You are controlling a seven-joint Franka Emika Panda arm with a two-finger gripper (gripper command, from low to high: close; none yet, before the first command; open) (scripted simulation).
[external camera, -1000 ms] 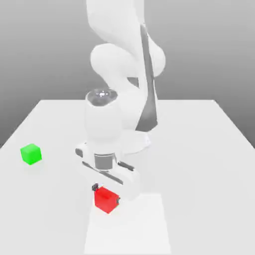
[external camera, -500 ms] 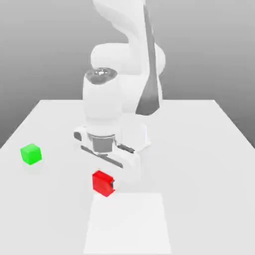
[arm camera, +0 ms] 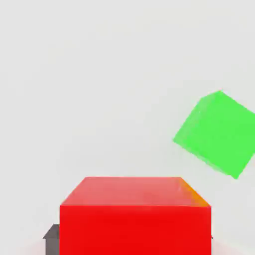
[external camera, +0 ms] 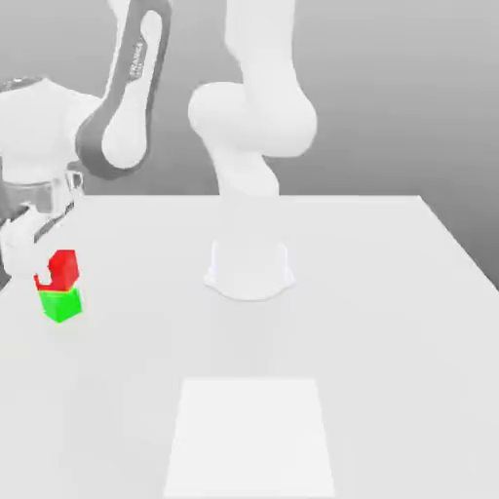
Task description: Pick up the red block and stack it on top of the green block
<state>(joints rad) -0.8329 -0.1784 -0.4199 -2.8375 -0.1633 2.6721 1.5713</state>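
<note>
The red block [external camera: 62, 268] hangs just above the green block [external camera: 61, 304] at the exterior view's far left, near the edge of the white desk [external camera: 390, 322]; from there the two look almost touching, though I cannot tell whether the red one rests on the green or hovers a little over it. The gripper [external camera: 51, 276] comes down on it from a bulky white arm [external camera: 127, 107], and its jaws are clamped on the red block's opposite sides. A paler square patch [external camera: 251, 434] lies on the desk well apart from both cubes, towards the front. In the hand view the red block [arm camera: 134, 214] sits close under the camera, a dark fingertip [arm camera: 51, 236] showing at one flank, while the green block [arm camera: 216, 133] appears off to one side and turned at an angle, so I'd judge the two aren't squarely lined up yet. The cube looks rigid, light and glossy, likely a bit slippery; flat opposite faces are the sensible place to pinch it.
</note>
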